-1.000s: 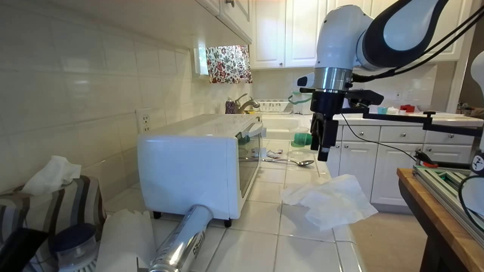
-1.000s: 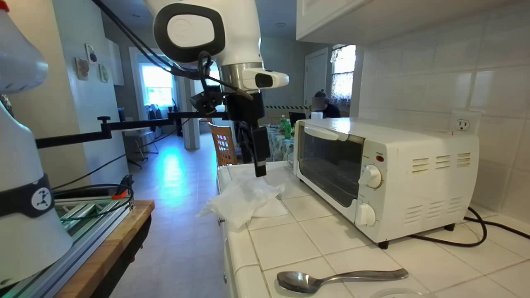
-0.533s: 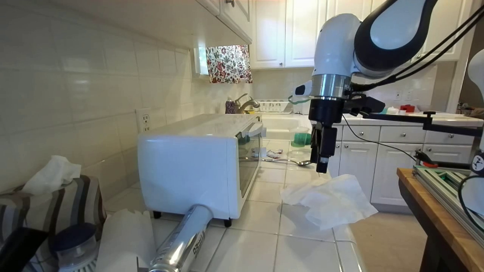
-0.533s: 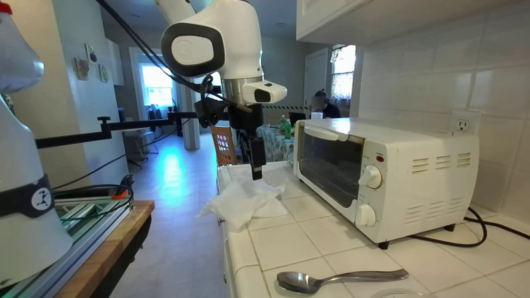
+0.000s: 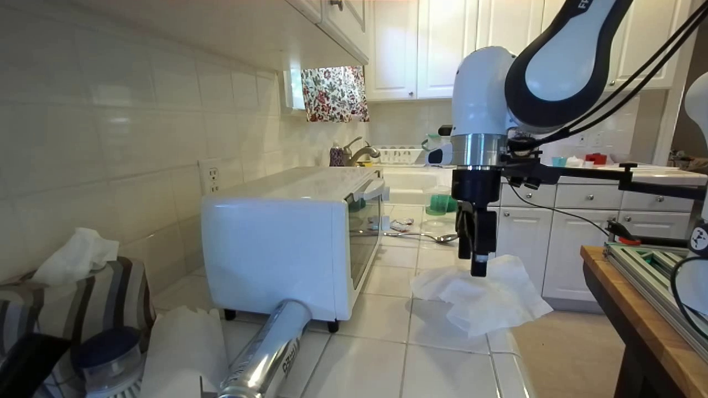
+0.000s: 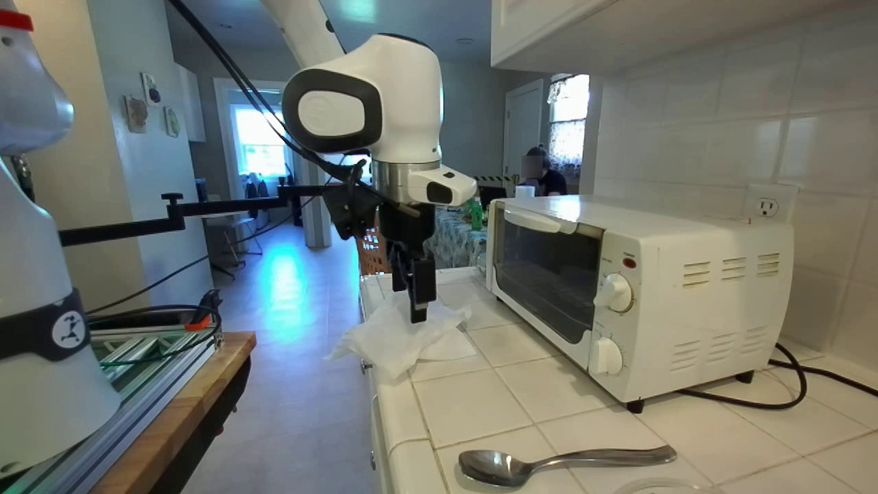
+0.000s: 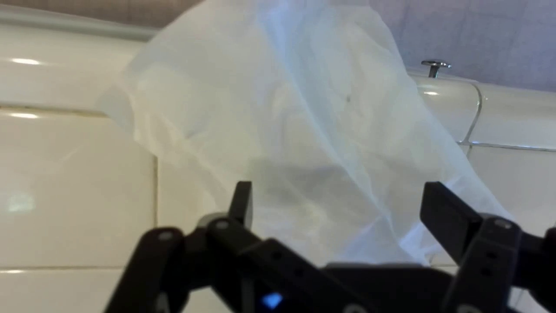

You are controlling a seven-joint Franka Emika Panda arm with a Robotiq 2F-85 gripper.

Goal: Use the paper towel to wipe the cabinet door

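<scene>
A crumpled, thin white paper towel (image 5: pixel 487 304) lies on the tiled counter and hangs over its front edge. It also shows in an exterior view (image 6: pixel 394 343) and fills the middle of the wrist view (image 7: pixel 269 108). My gripper (image 7: pixel 336 191) points down above the towel, its jaws wide apart with nothing between them. In both exterior views the gripper (image 5: pixel 472 266) (image 6: pixel 410 309) overlaps the towel; contact cannot be made out. White cabinet doors show low at the back (image 5: pixel 522 249) and high on the far wall (image 5: pixel 448 50). Which door is meant cannot be told.
A white toaster oven (image 5: pixel 276 249) (image 6: pixel 699 302) stands on the counter beside the towel. A spoon (image 6: pixel 501 468) lies on the tiles. A silver can (image 5: pixel 276 348) leans near the oven. An overhead cabinet (image 6: pixel 549 31) hangs above. A metal knob (image 7: pixel 435 65) sits below the counter edge.
My arm and gripper have moved down, from well above the towel to close over it. The towel has not moved. The jaws look open throughout.
</scene>
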